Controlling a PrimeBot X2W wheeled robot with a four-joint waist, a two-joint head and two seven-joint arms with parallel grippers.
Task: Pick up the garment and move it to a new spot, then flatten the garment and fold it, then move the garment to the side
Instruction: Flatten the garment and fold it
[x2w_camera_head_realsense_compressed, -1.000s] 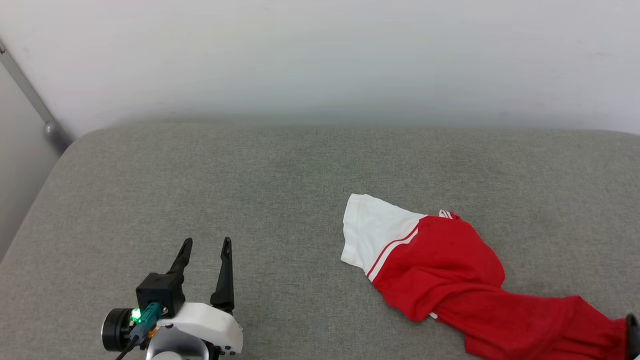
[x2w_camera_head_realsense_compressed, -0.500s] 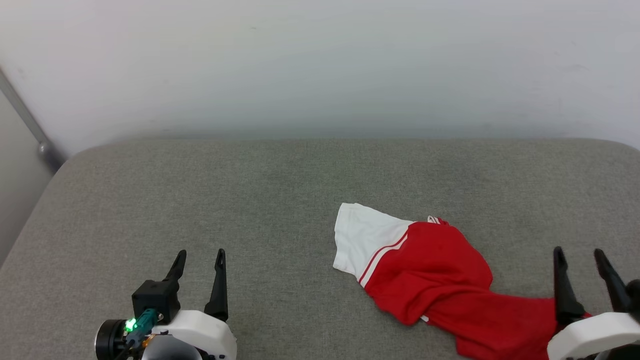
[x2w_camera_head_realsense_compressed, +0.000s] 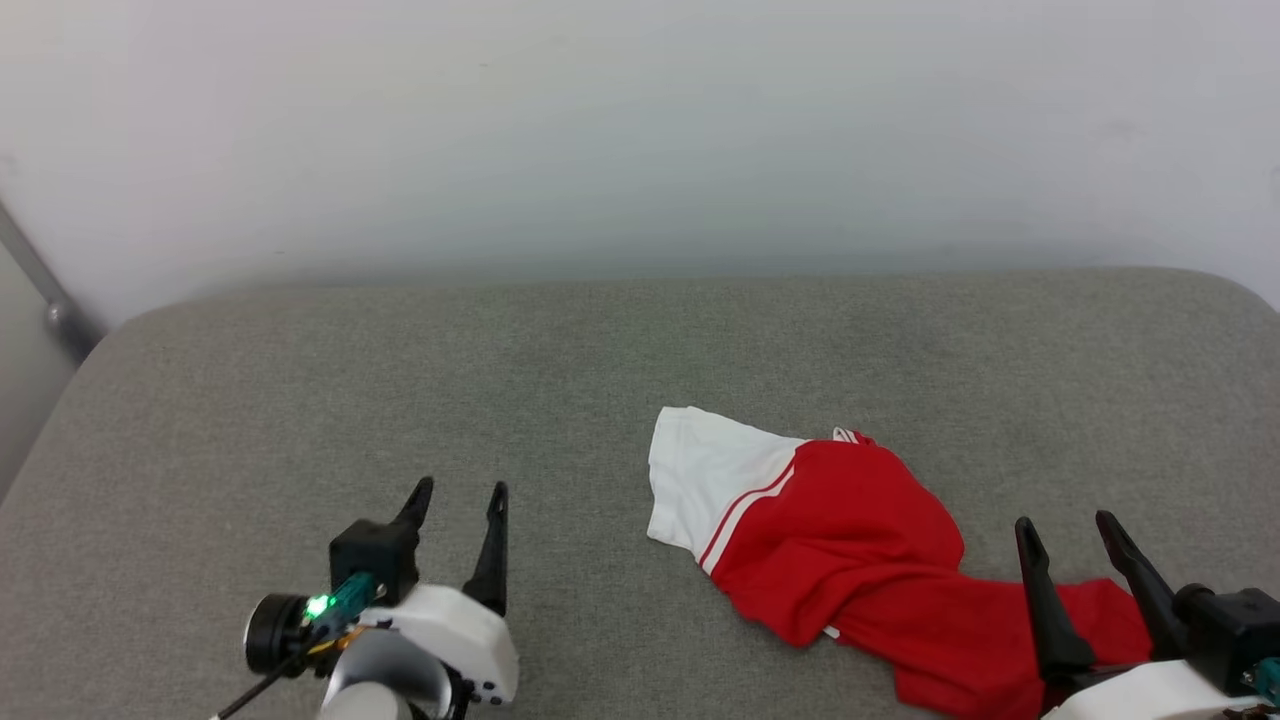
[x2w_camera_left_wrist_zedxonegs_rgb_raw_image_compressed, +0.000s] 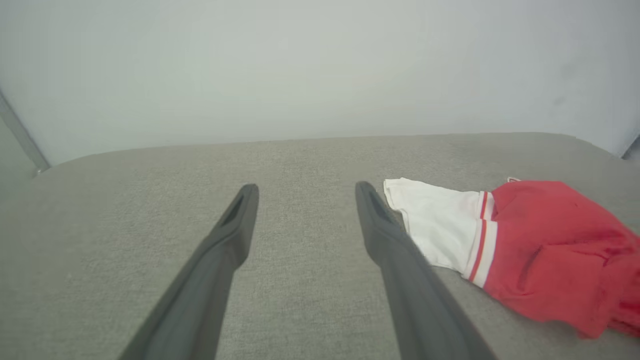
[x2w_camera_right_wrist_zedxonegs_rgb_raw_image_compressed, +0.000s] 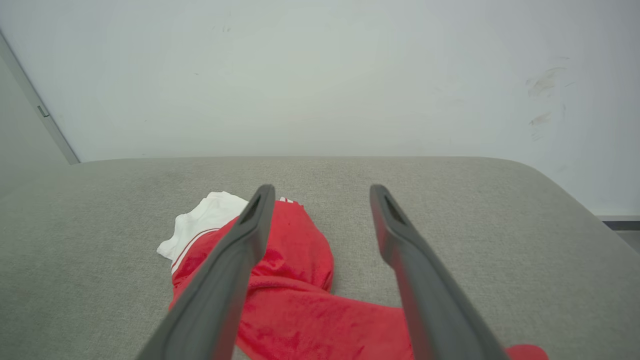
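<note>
The garment (x2w_camera_head_realsense_compressed: 850, 545) is a red jersey with a white sleeve and red-and-white trim, lying crumpled on the right half of the grey cushion (x2w_camera_head_realsense_compressed: 400, 380). Its white sleeve points left; its red body trails toward the lower right. My left gripper (x2w_camera_head_realsense_compressed: 460, 495) stands open at the lower left, well left of the garment (x2w_camera_left_wrist_zedxonegs_rgb_raw_image_compressed: 500, 240). At the lower right my right gripper (x2w_camera_head_realsense_compressed: 1068, 525) is open over the garment's trailing red end. The right wrist view has the garment (x2w_camera_right_wrist_zedxonegs_rgb_raw_image_compressed: 300, 285) lying between and below the two fingers. Any lettering is hidden in the folds.
The cushion's rounded back edge meets a pale wall (x2w_camera_head_realsense_compressed: 640, 130). A grey metal bar (x2w_camera_head_realsense_compressed: 40, 290) runs down the wall at the far left. The cushion's right corner (x2w_camera_right_wrist_zedxonegs_rgb_raw_image_compressed: 550, 185) curves away near the wall.
The right gripper has come into view at the lower right, open, by the garment's red end. The left gripper has shifted right and forward. The camera has moved a little.
</note>
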